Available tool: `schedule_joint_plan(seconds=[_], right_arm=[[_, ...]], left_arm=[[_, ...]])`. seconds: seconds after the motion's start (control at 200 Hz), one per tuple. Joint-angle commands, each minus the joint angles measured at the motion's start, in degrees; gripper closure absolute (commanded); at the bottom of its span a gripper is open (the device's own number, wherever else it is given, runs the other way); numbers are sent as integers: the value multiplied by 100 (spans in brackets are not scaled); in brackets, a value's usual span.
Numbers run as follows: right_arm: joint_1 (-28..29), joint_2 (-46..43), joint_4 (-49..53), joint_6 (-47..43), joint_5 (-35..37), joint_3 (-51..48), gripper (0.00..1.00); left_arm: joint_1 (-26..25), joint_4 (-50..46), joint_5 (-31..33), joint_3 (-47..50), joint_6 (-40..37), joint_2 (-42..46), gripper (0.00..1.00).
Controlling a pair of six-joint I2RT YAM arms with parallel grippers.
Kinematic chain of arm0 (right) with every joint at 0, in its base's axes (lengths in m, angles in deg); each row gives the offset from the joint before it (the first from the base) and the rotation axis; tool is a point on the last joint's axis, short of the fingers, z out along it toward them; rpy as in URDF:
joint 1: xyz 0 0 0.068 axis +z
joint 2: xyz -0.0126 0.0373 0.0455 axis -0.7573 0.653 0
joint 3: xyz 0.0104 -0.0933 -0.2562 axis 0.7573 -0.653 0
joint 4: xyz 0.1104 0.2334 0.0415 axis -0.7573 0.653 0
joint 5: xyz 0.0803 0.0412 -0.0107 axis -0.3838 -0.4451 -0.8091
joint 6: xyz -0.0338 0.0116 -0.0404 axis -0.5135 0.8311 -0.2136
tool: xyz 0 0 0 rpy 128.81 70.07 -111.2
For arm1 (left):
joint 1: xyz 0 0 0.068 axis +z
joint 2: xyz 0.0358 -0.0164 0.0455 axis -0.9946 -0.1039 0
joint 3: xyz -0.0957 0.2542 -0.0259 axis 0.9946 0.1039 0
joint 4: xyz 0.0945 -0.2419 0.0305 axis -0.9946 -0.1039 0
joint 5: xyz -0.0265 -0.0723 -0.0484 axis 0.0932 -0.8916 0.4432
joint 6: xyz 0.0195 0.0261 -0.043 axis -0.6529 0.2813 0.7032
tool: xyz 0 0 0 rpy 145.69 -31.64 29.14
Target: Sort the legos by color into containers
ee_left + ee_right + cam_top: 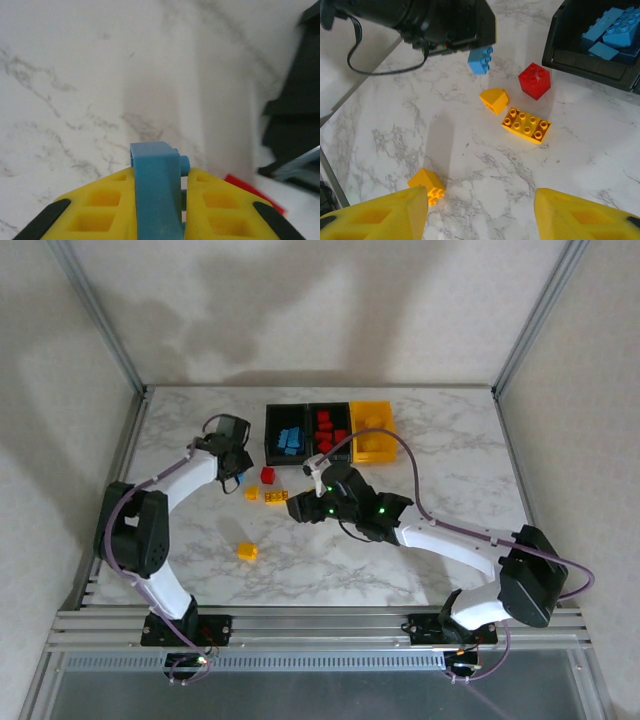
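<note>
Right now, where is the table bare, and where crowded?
Free: the white marble tabletop right of the yellow plastic bin, and the strip nearer than the lone yellow brick. Crowded: ahead of the black plastic bins, where the red cube brick, yellow bricks, left hand and right hand gather.

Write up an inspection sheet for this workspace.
Surface: marble-patterned table.
Job's things: blue bricks in left black bin; red bricks in middle black bin; yellow bin, contents unclear. Loose on the table: one red brick, three yellow bricks.
Clutter: nothing seen.
Hands: left hand shut on a blue brick; right hand open, empty.
Cables: purple cables loop along both arms.
Surroundings: pale walls, metal frame posts.
</note>
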Motion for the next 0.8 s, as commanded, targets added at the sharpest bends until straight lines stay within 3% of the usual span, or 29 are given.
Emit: schedule_joint_plan(seconds=[0.0,0.411,0.796], right_arm=[[-33,-303,1,-8,163,-85,42],[-456,-652,413,514,578,-158,41],[-626,-811,539,639,672,-325,41]], left_arm=[[-81,-318,-78,-492,-50,175,86],[-744,-669,-209,-2560,-101,-1164,86],[-802,-1364,-91,-4751,-372,-3085,87]])
